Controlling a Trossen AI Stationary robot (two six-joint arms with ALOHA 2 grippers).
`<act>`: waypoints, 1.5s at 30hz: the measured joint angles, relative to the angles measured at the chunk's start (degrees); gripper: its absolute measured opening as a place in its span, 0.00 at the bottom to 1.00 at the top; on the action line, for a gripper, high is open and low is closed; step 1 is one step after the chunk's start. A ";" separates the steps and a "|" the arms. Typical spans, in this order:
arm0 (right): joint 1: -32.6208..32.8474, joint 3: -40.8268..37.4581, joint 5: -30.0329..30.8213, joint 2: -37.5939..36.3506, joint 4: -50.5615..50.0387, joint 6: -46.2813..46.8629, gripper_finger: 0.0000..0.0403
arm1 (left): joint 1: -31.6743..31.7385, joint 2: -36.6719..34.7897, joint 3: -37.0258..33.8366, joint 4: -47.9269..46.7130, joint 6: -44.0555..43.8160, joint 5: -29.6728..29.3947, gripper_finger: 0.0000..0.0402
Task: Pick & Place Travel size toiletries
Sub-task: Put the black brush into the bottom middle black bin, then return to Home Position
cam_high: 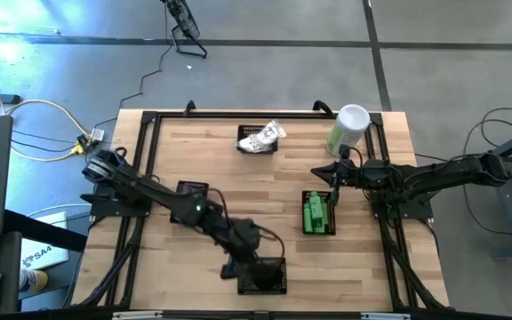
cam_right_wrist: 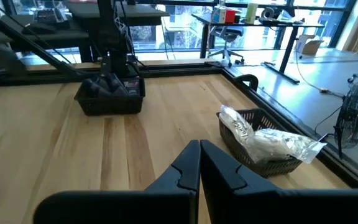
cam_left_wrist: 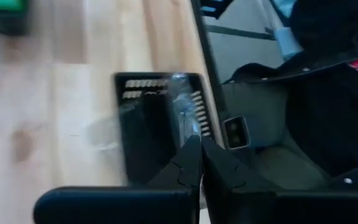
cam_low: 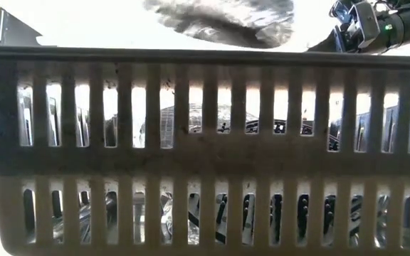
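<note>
The green toiletries [cam_high: 316, 214] sit in their basket [cam_high: 331, 229] mid-frame, while the left gripper [cam_high: 254, 267], fingers closed on a thin clear plastic packet, hovers over the bottom-centre basket [cam_high: 278, 283], likely needing to release it next.

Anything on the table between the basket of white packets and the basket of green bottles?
Nothing: the high view shows bare wood between the white packets' basket and the green bottles' basket.

place: robotics lab or workshop, office-like room behind
floor: bare grey concrete [cam_high: 265, 80] with seams, loose cables [cam_high: 34, 116] trailing across it
rig: wooden desk [cam_high: 265, 191] boxed in by a black metal frame [cam_high: 145, 142], 2 dark arms mounted at its sides
background: large windows [cam_right_wrist: 166, 28], rolling office chair [cam_right_wrist: 229, 43], another desk [cam_right_wrist: 266, 18] with bottles, floor fan [cam_right_wrist: 356, 115]
</note>
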 joint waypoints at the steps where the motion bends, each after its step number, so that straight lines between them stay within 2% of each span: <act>1: 0.00 0.00 0.01 0.00 0.07 0.50 0.01 | -0.59 0.91 0.01 1.16 -0.56 -0.06 0.00; 8: 0.00 0.00 -1.35 -0.01 0.29 1.00 0.01 | -3.90 7.20 0.16 5.71 -4.22 -1.54 0.00; 15: 0.00 0.00 -4.13 0.01 0.19 2.31 0.01 | -3.75 10.78 0.18 6.56 -4.90 -1.12 0.00; 21: 0.00 0.00 -4.26 0.01 0.21 2.00 0.01 | -2.81 10.98 0.11 6.61 -5.00 -1.64 0.03; 27: 0.00 0.00 -4.25 0.01 0.20 0.96 0.01 | -1.98 10.98 0.11 6.25 -3.77 -1.73 0.19; 31: 0.00 0.00 -4.25 0.01 0.18 0.85 0.01 | -0.24 10.37 0.11 4.21 -4.34 0.98 0.26; 37: 0.00 0.00 -4.25 0.00 0.21 0.76 0.01 | 4.00 7.59 2.21 -2.22 -4.80 6.33 0.28; 42: 0.00 0.00 -4.16 0.01 0.41 0.32 0.01 | 7.23 6.78 4.62 -5.69 -1.19 5.91 0.28; 45: 0.00 0.00 -4.16 0.01 0.62 0.30 0.01 | 8.82 6.78 5.61 -6.87 1.05 2.05 0.28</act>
